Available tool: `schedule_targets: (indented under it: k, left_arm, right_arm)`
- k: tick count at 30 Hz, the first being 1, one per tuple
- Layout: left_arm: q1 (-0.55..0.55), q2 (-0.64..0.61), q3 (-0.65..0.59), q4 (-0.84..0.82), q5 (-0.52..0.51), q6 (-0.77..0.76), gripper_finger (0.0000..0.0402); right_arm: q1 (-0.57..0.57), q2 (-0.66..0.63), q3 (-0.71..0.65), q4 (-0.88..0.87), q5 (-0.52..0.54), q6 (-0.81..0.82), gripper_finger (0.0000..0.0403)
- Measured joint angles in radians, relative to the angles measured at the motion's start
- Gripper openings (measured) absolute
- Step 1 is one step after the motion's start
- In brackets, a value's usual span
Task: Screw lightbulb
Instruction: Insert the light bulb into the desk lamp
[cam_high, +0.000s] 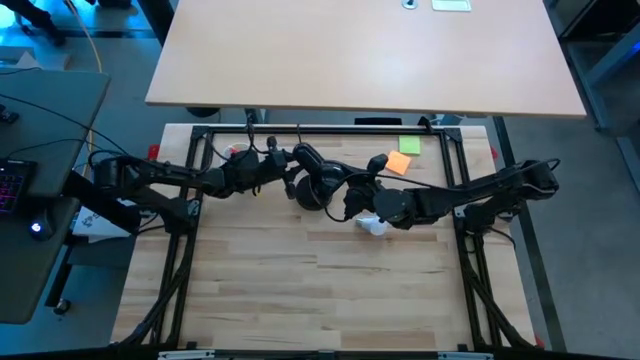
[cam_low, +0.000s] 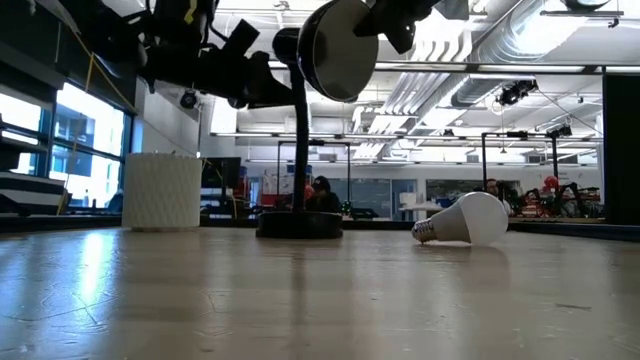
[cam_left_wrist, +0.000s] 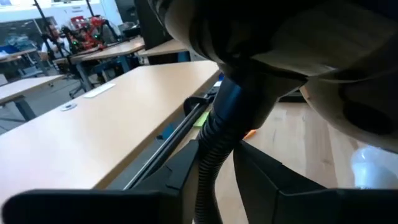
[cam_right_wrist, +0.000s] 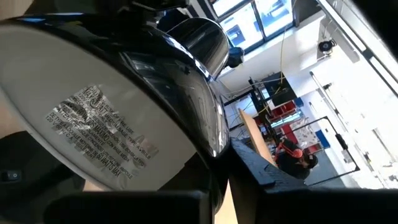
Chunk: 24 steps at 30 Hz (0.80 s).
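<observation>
The lightbulb (cam_low: 466, 220) lies on its side on the wooden table (cam_high: 300, 290), its silvery screw base pointing toward the lamp's round base (cam_low: 299, 224), which stands a little apart from it. From above, the bulb (cam_high: 372, 226) shows as a white shape just beneath the right arm's wrist, free of both grippers.

The black desk lamp (cam_high: 316, 180) stands near the middle of the table's far part. Its ribbed neck (cam_left_wrist: 214, 149) rises from the base and bends over to the shade (cam_low: 338, 48), which hangs high and is tipped sideways.

The left gripper (cam_left_wrist: 217, 171) reaches in from the left and has its two fingers on either side of the lamp's neck, closing on it just below the shade. The right gripper (cam_high: 352, 203) comes in from the right and sits against the shade; its wrist view is filled by the shade's glossy black rim and pale inner face (cam_right_wrist: 93, 134). Its jaws are clenched, but whether they pinch the rim I cannot tell.

That inner face carries a silver label (cam_right_wrist: 99, 134) with several lines of small print, too fine to read.

A white ribbed cup (cam_low: 162, 191) stands on the table toward the left arm's side. An orange note (cam_high: 397, 163) and a green note (cam_high: 409, 146) lie at the far right part of the table.
</observation>
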Motion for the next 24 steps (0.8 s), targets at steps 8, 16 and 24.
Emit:
schedule_targets:
  k: [8, 16, 24]
  left_arm:
    - [0.007, 0.132, 0.002, 0.188, 0.000, -0.006, 0.0016]
    - [0.023, 0.222, 0.004, 0.265, 0.020, -0.054, 0.0003]
    - [0.014, 0.276, 0.001, 0.250, 0.083, -0.113, 0.0000]
  right_arm:
    - [-0.026, 0.000, -0.001, 0.047, -0.065, -0.010, 0.0021]
    - [-0.084, -0.001, 0.002, 0.067, -0.250, 0.021, 0.0021]
    - [-0.136, -0.001, 0.002, 0.085, -0.435, 0.111, 0.0022]
